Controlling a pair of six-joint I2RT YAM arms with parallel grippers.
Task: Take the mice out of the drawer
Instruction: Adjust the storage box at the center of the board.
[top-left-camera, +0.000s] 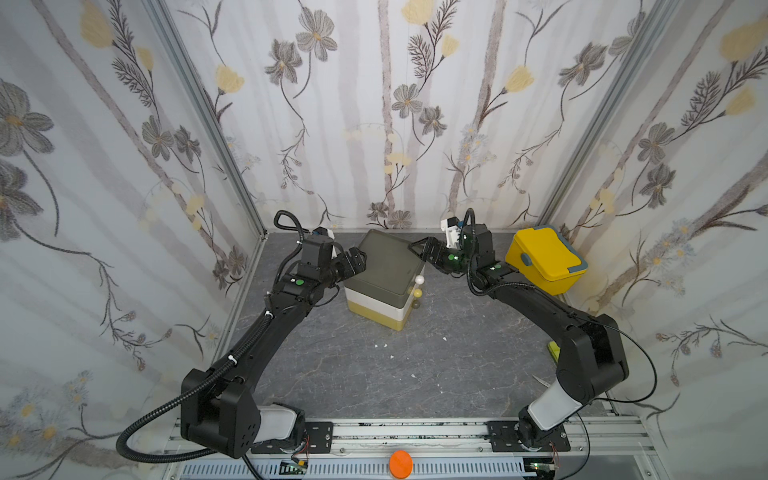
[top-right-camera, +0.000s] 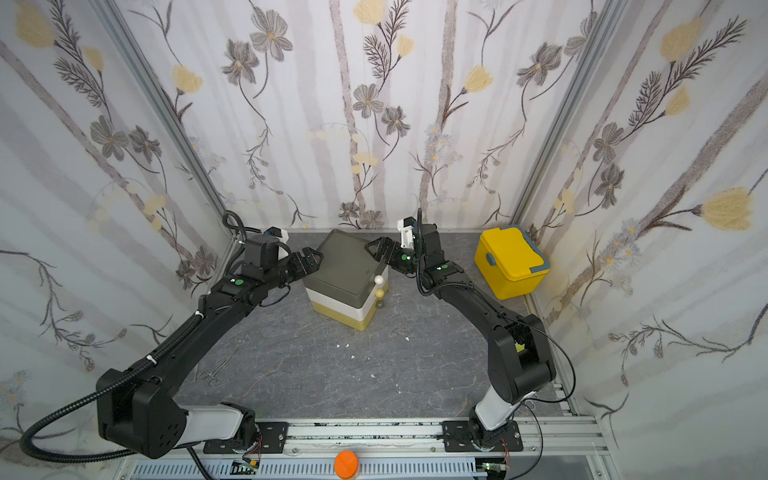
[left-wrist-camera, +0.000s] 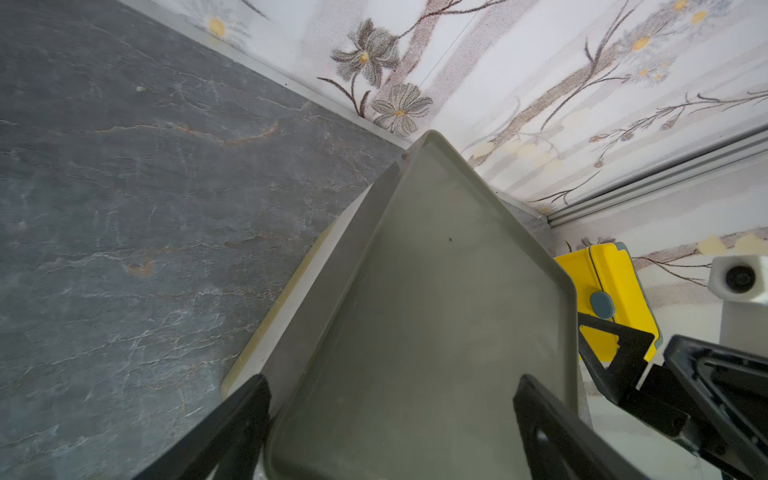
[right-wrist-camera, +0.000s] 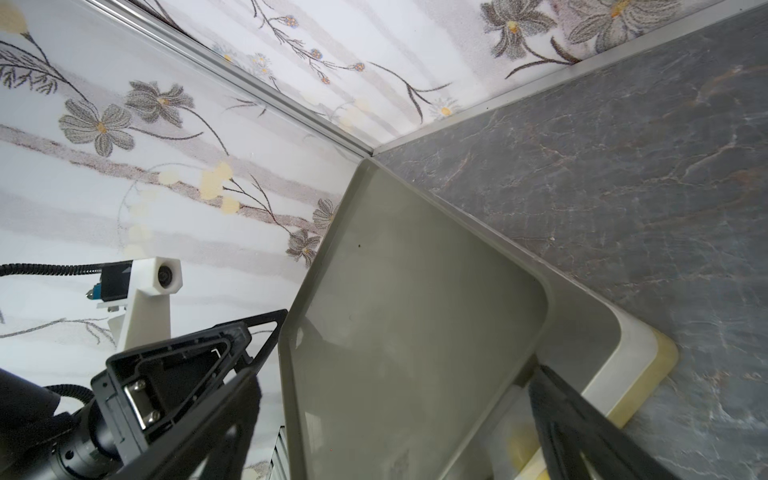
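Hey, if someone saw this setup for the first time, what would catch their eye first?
Probably the drawer, a three-tier box at the back middle of the table, with the left end effector and right end effector open at opposite top corners. Next comes the bright yellow box in the back right corner, then the flowered walls all around.
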